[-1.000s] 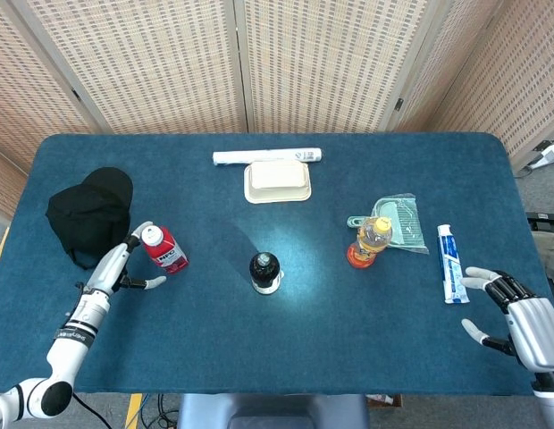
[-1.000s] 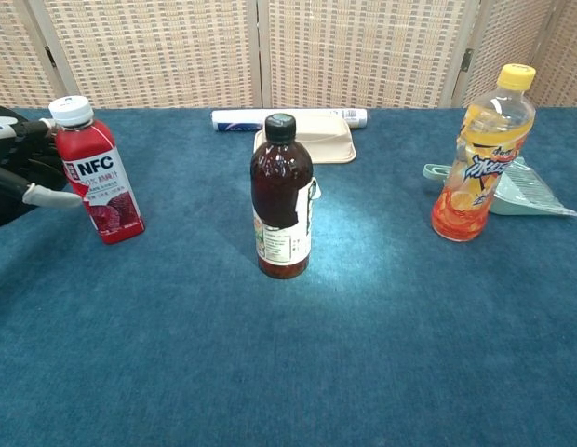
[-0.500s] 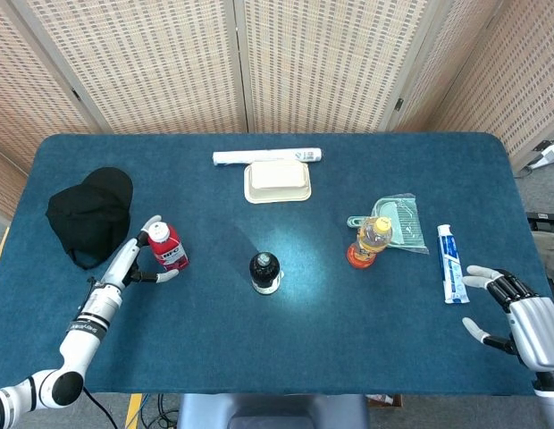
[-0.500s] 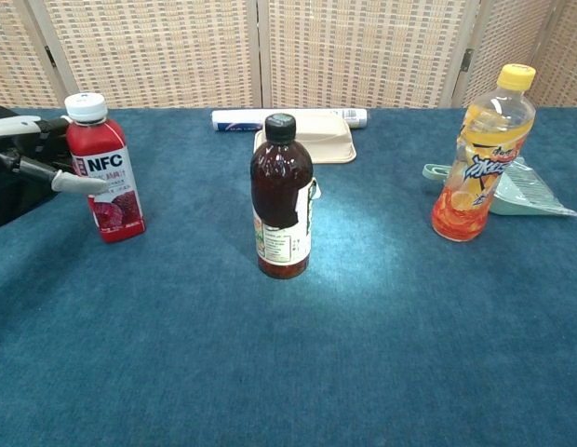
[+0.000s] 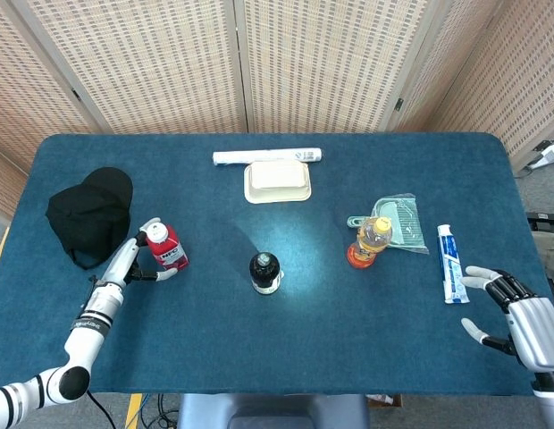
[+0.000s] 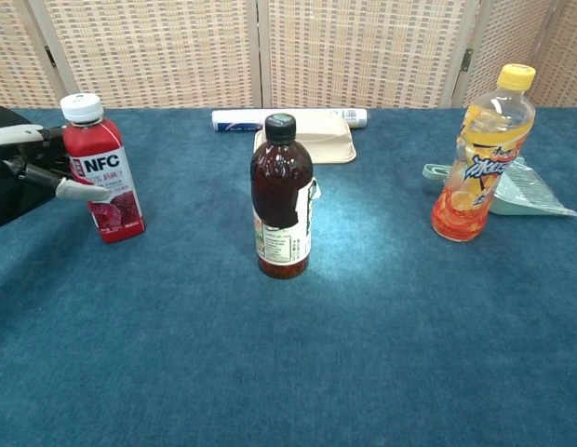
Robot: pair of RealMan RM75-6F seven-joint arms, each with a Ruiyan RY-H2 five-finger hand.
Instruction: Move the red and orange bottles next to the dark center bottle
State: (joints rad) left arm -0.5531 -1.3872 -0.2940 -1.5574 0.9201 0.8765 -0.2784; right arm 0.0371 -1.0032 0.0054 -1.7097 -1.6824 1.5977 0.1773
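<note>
The red NFC bottle (image 5: pixel 167 250) (image 6: pixel 102 177) stands slightly tipped at the left of the blue table. My left hand (image 5: pixel 134 259) (image 6: pixel 28 158) grips it from its left side, with a finger behind near the white cap and the thumb across the front of the label. The dark bottle (image 5: pixel 265 271) (image 6: pixel 282 200) stands alone in the middle. To the right stands the orange bottle (image 5: pixel 371 241) (image 6: pixel 479 158), with nothing touching it. My right hand (image 5: pixel 509 317) is held half open above the table near the right edge, thumb apart from the fingers, well away from the orange bottle.
A black cap (image 5: pixel 88 214) lies just behind my left hand. At the back sit a white lidded tray (image 5: pixel 277 181) and a white roll (image 5: pixel 266 157). A green item in a clear bag (image 5: pixel 402 222) lies behind the orange bottle, and a toothpaste tube (image 5: pixel 450 262) to its right.
The red bottle stood upright a second ago and now tips slightly to the right. The thumb has come round onto the label. The right hand has not moved.
</note>
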